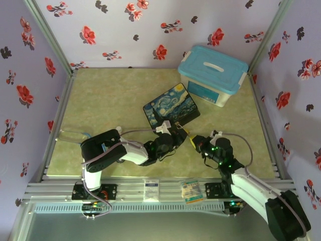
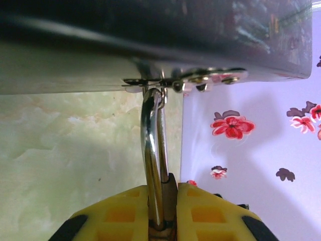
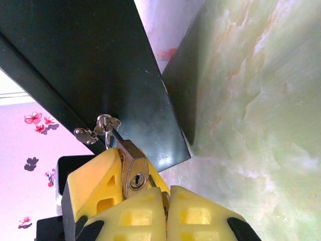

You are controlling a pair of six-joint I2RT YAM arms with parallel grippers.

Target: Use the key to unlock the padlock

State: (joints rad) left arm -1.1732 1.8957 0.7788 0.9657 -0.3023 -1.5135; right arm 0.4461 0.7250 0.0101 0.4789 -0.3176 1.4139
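Right gripper (image 3: 167, 211): its yellow ribbed fingers are sitting nearest the lens, pressing flat together, with the tips just under the lock.
Key: a thin dark sliver is peeking from the seam of those pads. It may be the small dark-grey metal key, but it is too small to tell.
Left gripper (image 2: 168, 213): its yellow fingers are clamping the small brass-gold padlock (image 3: 134, 173) by the body, so the lock is hanging steady.
Padlock position: its thin silver shackle (image 2: 152, 145) is looping through the silver hasp (image 3: 98, 128) on the near edge of the flat box painted with a swirling blue night sky (image 1: 170, 106). The body is hanging out from the box, between the two grippers.
Keyhole (image 3: 135, 179): it is facing the right wrist camera, open to approach.
Doing it well: I judge the right arm should be lining the blade up with the slot, easing straight in, then turning. Meanwhile the left should be holding firm against the twist.
In the way: the left gripper's finger (image 3: 95, 181) is crowding one side of the lock and the box's dark wall is looming just behind, so room to swing is tight.
Around: a pale-blue lidded plastic tub (image 1: 213, 75) is standing close beside the painted box at the far right of the green marbled table (image 1: 110, 100).
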